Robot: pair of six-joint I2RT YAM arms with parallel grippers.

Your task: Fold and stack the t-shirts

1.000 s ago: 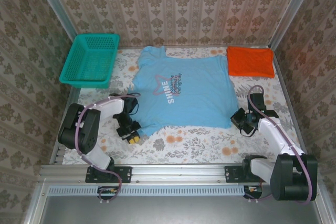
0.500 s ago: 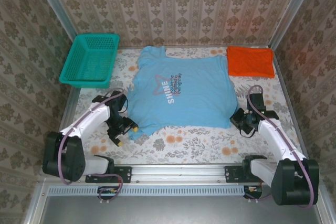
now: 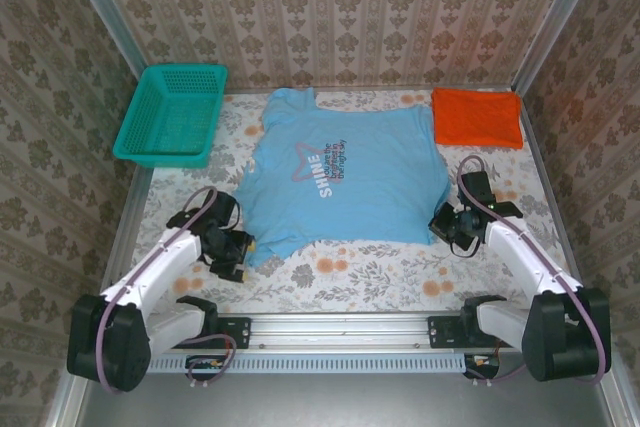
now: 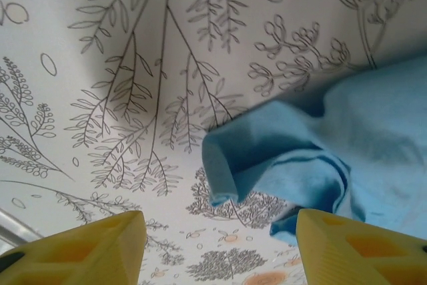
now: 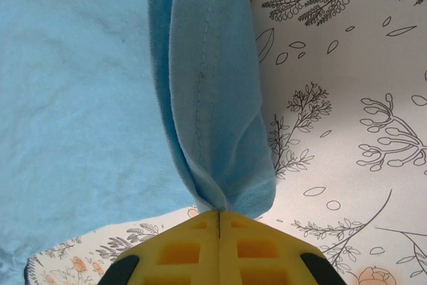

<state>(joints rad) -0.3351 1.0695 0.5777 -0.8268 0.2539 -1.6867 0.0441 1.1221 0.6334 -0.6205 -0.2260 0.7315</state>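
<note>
2 arms share 1 build. The left arm (image 3: 160, 262), at 7 o'clock in the overhead view, and the right arm (image 3: 520, 247), at 5 o'clock, have white link shells between bulky black joint housings. A mauve cable (image 3: 130, 287) runs loosely along the left arm, and a second cable (image 3: 466, 162) loops over the right. Each arm stands on a black base plate (image 3: 205, 327). The left gripper (image 3: 240, 255) and right gripper (image 3: 447, 227) have black bodies. In the wrist views the fingers (image 4: 80, 245) are yellow moulded plastic with rectangular recesses, and the right pair has 2 black corners at 6 o'clock.
</note>
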